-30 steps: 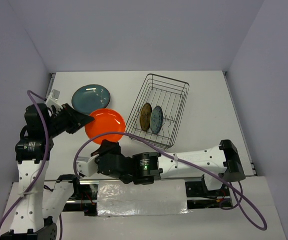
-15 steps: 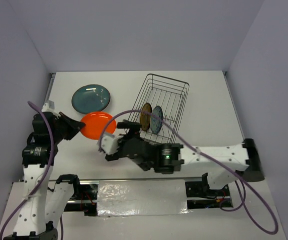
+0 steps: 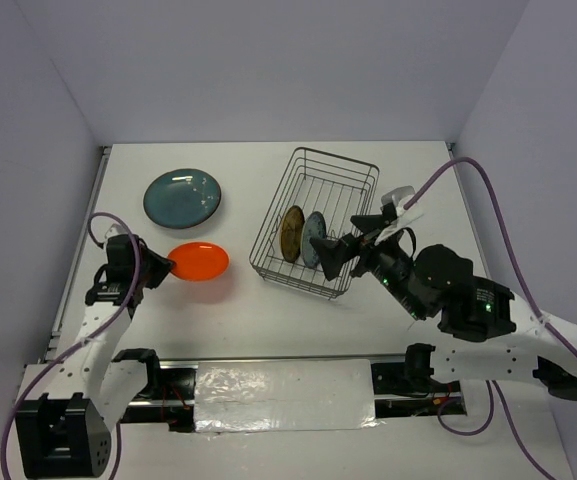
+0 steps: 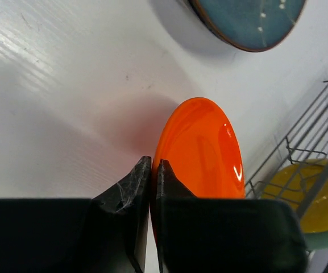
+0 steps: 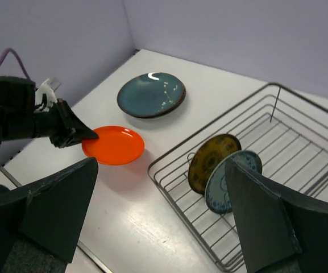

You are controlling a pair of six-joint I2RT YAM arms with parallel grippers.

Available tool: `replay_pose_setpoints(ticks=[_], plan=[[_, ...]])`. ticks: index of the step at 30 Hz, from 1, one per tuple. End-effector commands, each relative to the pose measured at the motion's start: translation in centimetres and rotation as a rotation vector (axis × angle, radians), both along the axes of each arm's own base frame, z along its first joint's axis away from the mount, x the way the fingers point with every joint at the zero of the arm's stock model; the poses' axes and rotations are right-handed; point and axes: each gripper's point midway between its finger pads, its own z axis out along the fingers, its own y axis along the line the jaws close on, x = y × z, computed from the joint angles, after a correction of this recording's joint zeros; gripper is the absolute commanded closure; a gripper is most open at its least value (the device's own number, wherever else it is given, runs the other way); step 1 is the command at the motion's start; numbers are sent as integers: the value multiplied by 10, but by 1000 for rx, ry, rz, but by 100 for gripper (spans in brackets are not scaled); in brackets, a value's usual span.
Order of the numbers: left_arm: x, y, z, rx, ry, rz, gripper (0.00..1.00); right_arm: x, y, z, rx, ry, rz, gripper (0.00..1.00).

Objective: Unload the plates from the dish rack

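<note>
An orange plate (image 3: pixel 198 261) (image 5: pixel 113 145) is held above the white table, left of the dish rack (image 3: pixel 336 153) (image 5: pixel 150 168). My left gripper (image 3: pixel 167 266) (image 4: pixel 153 165) is shut on the plate's left rim (image 4: pixel 200 151). A mustard-yellow plate (image 3: pixel 291 234) (image 5: pixel 212 161) and a blue patterned plate (image 3: pixel 313 240) (image 5: pixel 229 185) stand upright side by side in the rack. My right gripper (image 3: pixel 346 240) (image 5: pixel 161 165) hangs wide open above the rack's near right part, holding nothing. A dark teal plate (image 3: pixel 182 197) (image 5: pixel 151 94) lies flat at the back left.
The table's left edge (image 3: pixel 80 250) runs close behind my left arm. Purple-grey walls (image 3: pixel 268 70) close off the back and both sides. A purple cable (image 3: pixel 488 200) loops above my right arm.
My right arm swung from the near left across to the rack's right side and its jaws opened wide. My left gripper lowered the orange plate toward the table, moving left and nearer.
</note>
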Motion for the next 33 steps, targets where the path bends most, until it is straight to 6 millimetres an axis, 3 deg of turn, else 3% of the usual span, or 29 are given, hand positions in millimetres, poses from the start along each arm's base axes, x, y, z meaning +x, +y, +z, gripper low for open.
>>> replay_pose_setpoints(ticks=[1, 3, 7, 8, 10, 11, 14, 16, 19, 20, 22, 23, 24, 25, 26, 27, 28, 29, 33], plan=[[21, 5, 2, -11, -82, 51, 82, 8, -3, -29, 14, 131, -53, 0], [18, 5, -17, -17, -46, 61, 80, 14, -2, -43, -38, 169, -74, 0], [15, 5, -36, -17, -6, 63, 71, 30, 0, -60, -56, 271, -114, 0], [13, 5, -39, -17, 5, 63, 62, 43, -6, -71, -71, 309, -161, 0], [8, 5, -45, -14, 34, 63, 46, 50, -1, -77, -53, 372, -148, 0], [7, 5, -45, -14, 37, 59, 30, 58, 1, -90, -82, 410, -176, 0], [-2, 4, -45, -14, 67, 57, 8, 76, 3, -106, -82, 458, -271, 0], [-13, 4, -44, -10, 100, 55, 0, 86, 12, -115, -53, 511, -323, 0], [-15, 10, -13, 39, 61, 50, 1, 99, 24, -124, -47, 558, -372, 0], [-17, 14, 10, 62, 34, 55, 0, 102, 26, -129, -60, 570, -383, 0], [-19, 16, 37, 121, -10, 15, 0, 117, 28, -136, -69, 577, -461, 4], [-15, 17, 73, 146, -93, 2, 1, 119, 24, -143, -94, 591, -498, 5], [-20, 16, 83, 167, -101, -24, 0, 125, 21, -145, -100, 587, -539, 7], [-19, 17, 113, 224, -167, -67, 0, 131, 22, -153, -114, 601, -575, 13], [-20, 16, 125, 251, -190, -94, 0, 135, 22, -157, -122, 604, -599, 18], [-24, 15, 130, 277, -184, -124, 0, 139, 21, -158, -114, 598, -623, 34], [-26, 19, 135, 329, -180, -147, 1, 143, 24, -168, -132, 605, -635, 38], [-27, 22, 148, 359, -196, -148, 0, 145, 25, -173, -138, 608, -642, 39], [-38, 39, 144, 476, -166, -132, 0, 153, 25, -197, -161, 642, -675, 40]])
